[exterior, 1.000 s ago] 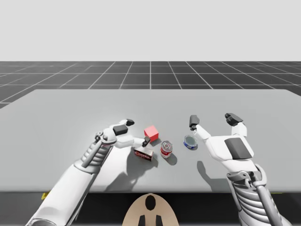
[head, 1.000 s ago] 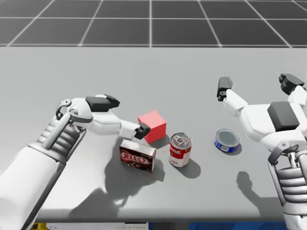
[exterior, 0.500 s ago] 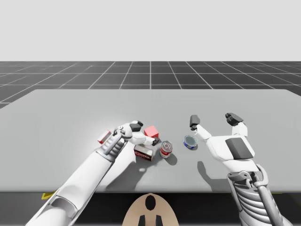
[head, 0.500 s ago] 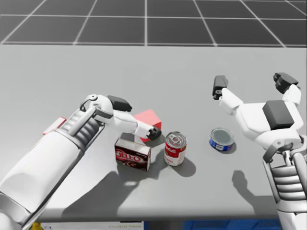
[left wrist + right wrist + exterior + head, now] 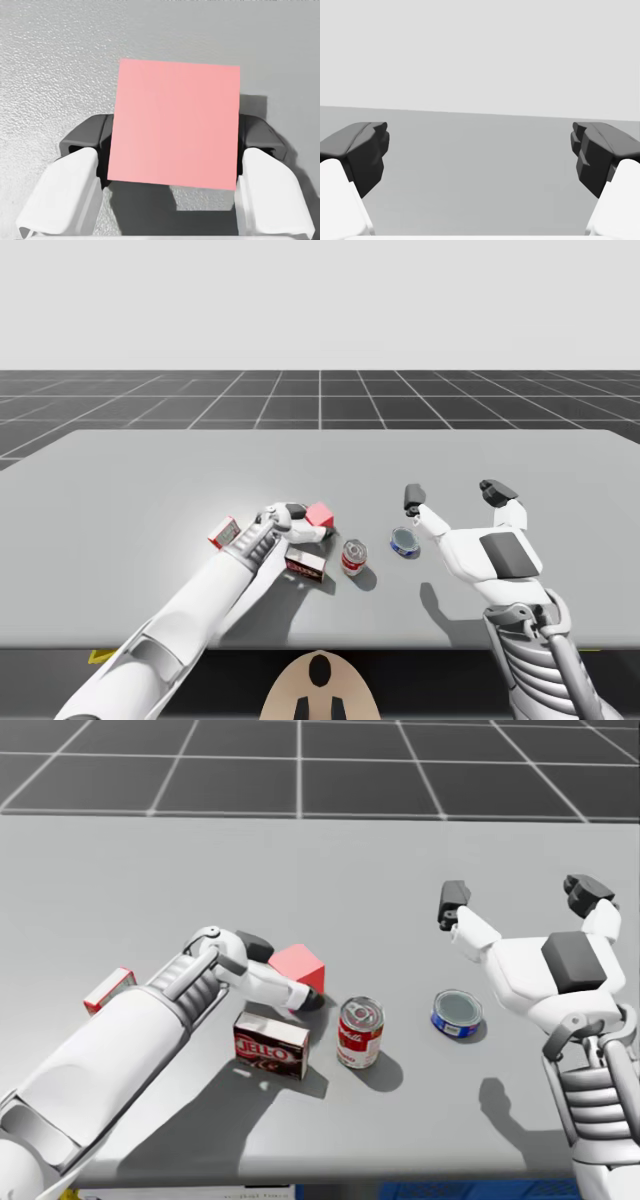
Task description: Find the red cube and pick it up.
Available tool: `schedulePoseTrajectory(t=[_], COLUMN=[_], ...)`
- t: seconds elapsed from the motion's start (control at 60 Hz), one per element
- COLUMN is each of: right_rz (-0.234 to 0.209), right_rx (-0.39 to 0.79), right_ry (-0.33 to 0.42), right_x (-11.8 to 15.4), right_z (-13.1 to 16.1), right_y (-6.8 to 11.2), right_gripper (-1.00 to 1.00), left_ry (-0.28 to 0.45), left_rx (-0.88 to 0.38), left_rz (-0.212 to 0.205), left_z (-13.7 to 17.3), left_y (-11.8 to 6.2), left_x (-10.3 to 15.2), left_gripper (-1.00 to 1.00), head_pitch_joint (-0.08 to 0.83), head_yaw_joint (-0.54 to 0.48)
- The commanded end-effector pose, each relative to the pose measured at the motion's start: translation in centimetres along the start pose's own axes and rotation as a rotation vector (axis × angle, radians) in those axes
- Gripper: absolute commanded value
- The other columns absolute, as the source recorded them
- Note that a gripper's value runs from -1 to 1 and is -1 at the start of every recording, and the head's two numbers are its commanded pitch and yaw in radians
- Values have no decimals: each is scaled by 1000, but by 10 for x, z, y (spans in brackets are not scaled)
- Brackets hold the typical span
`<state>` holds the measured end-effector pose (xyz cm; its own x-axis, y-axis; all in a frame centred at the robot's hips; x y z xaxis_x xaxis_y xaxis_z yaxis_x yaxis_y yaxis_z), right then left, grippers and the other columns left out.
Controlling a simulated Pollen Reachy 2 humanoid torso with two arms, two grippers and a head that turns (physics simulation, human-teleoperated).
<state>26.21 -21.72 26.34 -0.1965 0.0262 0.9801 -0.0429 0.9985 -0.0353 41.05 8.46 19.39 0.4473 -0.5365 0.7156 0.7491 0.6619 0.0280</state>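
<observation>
The red cube [image 5: 174,124] rests on the grey table [image 5: 400,860], a little left of the middle, and is also seen as the cube [image 5: 297,965] and cube [image 5: 320,513]. My left gripper [image 5: 172,137] reaches down around it, with a dark pad [image 5: 85,139] pressed to one side and the other pad against the opposite side. From my head, the left gripper [image 5: 284,974] hugs the cube's near-left face. My right gripper [image 5: 519,900] hovers open to the right, above the table, with nothing between its fingers [image 5: 367,150].
A dark brown box [image 5: 271,1045] lies just in front of the cube. A red and white can [image 5: 360,1032] stands to its right, and a flat blue tin [image 5: 457,1014] lies under my right hand. A small red and white box [image 5: 108,989] lies beside my left forearm.
My left arm has stretched forward and its fingers have come in on both sides of the cube. The small red and white box has emerged beside the forearm. My head has turned slightly.
</observation>
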Motion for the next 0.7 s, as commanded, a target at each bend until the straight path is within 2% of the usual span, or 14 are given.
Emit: schedulePoseTrajectory(t=[0.017, 0.2, 0.383, 0.5, 0.6, 0.7], right_rz=[-16, -17, -18, -18, -29, -38], right_rx=[-3, -3, -3, -3, -1, -3], right_ry=[0, 1, 2, 1, 5, 10], right_x=[0, 0, -1, -1, -1, -1], right_z=[1, 1, 1, 2, 2, 2], right_y=[2, 2, 2, 3, 3, 1], right_gripper=[-1000, -1000, -1000, -1000, -1000, -1000], left_ry=[21, 25, 30, 30, 5, -71], left_rx=[-6, -10, -14, -14, -8, -6], left_rz=[0, -9, -20, -26, -38, -35], left_z=[-9, -7, -6, -5, 4, 31], left_y=[-9, -10, -13, -14, -14, -10], left_x=[-4, -10, -13, -12, 0, 28], left_gripper=[1000, 1000, 1000, 1000, 1000, 1000], head_pitch_joint=[591, 540, 378, 316, 297, 291], head_yaw_joint=[-46, -38, -35, -37, -40, -42])
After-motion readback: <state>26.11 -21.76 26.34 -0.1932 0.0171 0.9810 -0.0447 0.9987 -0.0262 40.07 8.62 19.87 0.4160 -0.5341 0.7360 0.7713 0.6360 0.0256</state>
